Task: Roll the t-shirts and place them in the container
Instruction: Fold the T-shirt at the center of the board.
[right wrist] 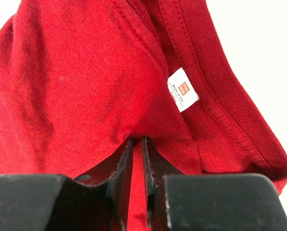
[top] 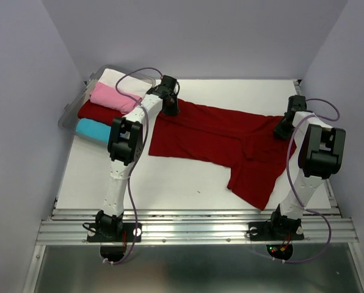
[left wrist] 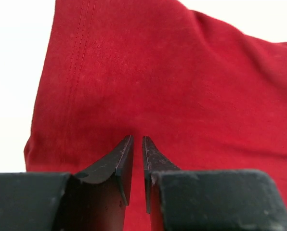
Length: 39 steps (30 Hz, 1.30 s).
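A large dark red t-shirt (top: pixel 212 137) lies spread across the white table, with one part trailing toward the near edge on the right. My left gripper (top: pixel 170 108) is at the shirt's far left corner. In the left wrist view its jaws (left wrist: pixel 137 139) stand almost together on the red cloth (left wrist: pixel 172 82) beside the stitched hem. My right gripper (top: pixel 284 129) is at the shirt's right end. In the right wrist view it (right wrist: pixel 137 140) is shut on a puckered fold of the shirt (right wrist: pixel 76 82) next to the collar and its white label (right wrist: pixel 183 89).
A clear plastic tub (top: pixel 69 116) stands at the far left. It holds folded white (top: pixel 118 78), pink (top: pixel 112 97), dark red (top: pixel 96 112) and cyan (top: pixel 93 129) shirts. A metal rail (top: pixel 200 226) runs along the table's near edge by the arm bases.
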{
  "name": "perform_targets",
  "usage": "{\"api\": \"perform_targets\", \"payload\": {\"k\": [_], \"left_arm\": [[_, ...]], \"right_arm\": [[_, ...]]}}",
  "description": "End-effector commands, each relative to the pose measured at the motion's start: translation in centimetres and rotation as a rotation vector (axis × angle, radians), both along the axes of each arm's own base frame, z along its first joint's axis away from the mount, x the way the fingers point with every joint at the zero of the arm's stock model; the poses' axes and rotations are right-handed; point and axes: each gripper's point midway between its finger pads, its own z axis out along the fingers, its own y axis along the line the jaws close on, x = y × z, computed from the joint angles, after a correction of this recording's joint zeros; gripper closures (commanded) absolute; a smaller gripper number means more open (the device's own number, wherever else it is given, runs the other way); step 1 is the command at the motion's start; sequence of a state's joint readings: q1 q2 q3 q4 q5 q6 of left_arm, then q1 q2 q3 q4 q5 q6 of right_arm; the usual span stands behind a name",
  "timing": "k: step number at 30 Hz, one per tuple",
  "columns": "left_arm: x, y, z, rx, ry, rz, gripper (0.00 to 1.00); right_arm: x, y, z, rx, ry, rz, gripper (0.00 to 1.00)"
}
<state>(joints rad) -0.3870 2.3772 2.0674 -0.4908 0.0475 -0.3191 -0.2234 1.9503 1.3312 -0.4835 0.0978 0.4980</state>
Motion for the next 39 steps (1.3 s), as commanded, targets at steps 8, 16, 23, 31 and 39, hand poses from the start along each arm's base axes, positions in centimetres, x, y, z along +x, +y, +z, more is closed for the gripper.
{"api": "perform_targets", "payload": {"k": [8, 16, 23, 31, 39], "left_arm": [[2.2, 0.9, -2.2, 0.051, 0.017, 0.013, 0.76], [4.1, 1.4, 3.5, 0.082, -0.107, 0.048, 0.76], [1.8, 3.1, 17.1, 0.041, -0.322, 0.106, 0.74], [-6.1, 6.3, 15.2, 0.048, -0.24, 0.139, 0.69], [-14.6, 8.3, 7.2, 0.014, -0.076, 0.172, 0.6]], "right_arm": [[1.9, -0.6, -3.0, 0.013, 0.0, -0.037, 0.8], [4.1, -1.0, 4.9, -0.022, -0.135, -0.006, 0.73], [1.8, 1.4, 13.5, 0.022, -0.285, 0.085, 0.63], [-7.0, 5.4, 13.4, 0.081, -0.293, 0.134, 0.57], [-14.2, 10.4, 10.0, 0.213, -0.247, 0.178, 0.56]]}}
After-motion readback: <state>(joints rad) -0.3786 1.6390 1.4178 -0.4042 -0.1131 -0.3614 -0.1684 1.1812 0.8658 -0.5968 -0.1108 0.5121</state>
